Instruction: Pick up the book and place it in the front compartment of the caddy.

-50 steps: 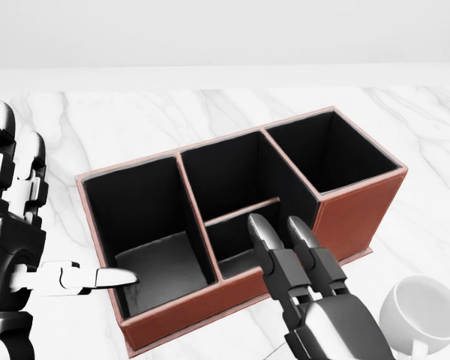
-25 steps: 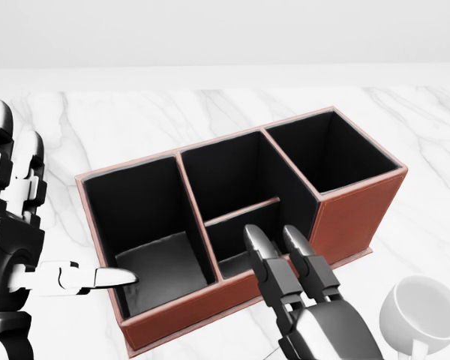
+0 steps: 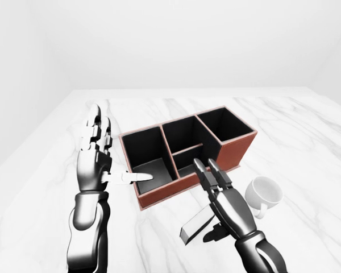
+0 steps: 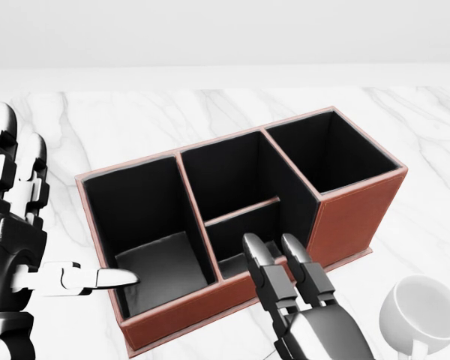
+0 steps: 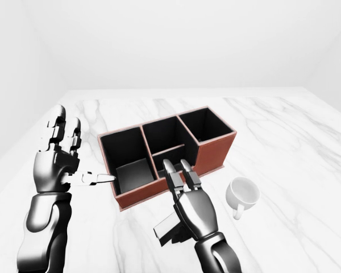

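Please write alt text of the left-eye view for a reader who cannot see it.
A robot's right hand is low over a white book on a white marble table, just below a brown caddy with black compartments. The left hand stands open at the caddy's left end, and a white cup stands upright to the right.

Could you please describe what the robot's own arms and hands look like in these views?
Both arms are glossy dark grey with rounded, segmented shells. The left hand shows two jointed fingers and a thumb, and the right hand two jointed fingers, dark with silvery-white highlights and lighter segments. No cables, markings or sleeves are visible.
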